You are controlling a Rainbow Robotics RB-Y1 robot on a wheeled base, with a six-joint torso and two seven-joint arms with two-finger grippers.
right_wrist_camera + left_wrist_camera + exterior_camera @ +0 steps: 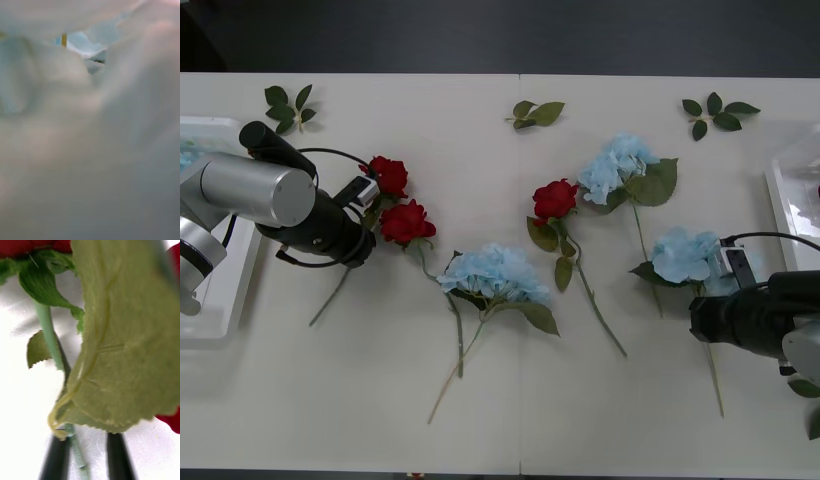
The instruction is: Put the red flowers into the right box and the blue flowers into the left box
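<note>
The left end effector (88, 457) has its black fingers spread around a red rose's (406, 221) thin stem on the bench (510, 420). The stem looks light and bendy; hold it low. I cannot tell the right end effector's (732, 268) grip by the blue flower (683, 254).

Table (500, 420): pale, matte, a seam running down its middle. Three bloomless leaf sprigs along its far edge: left sprig (288, 106), middle sprig (537, 113), right sprig (717, 113).
</note>
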